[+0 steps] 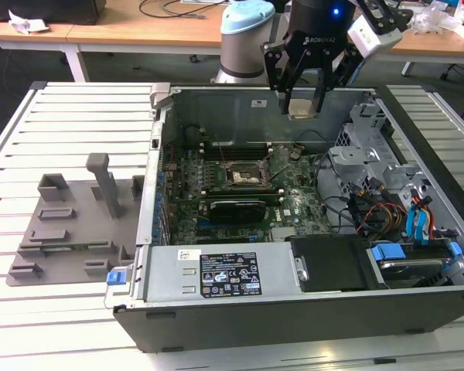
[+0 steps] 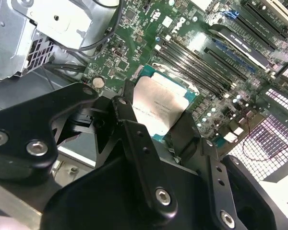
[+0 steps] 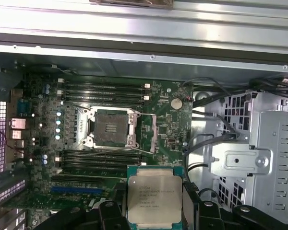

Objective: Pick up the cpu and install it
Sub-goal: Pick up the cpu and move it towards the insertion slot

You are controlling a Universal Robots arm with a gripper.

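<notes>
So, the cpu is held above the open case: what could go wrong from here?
1. The tool holds the cpu by its edges; it could slip and fall onto the board.
2. The open socket is not under the cpu; a skewed landing may damage its contacts.

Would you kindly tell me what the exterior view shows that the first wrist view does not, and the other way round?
The exterior view adds the grey tray on the slatted table beside the case, and the arm above. The first wrist view adds the cpu's metal top face-on and the socket's contacts from straight above. Both show the gripper shut on the cpu, held over the motherboard, apart from the open, empty socket.
</notes>
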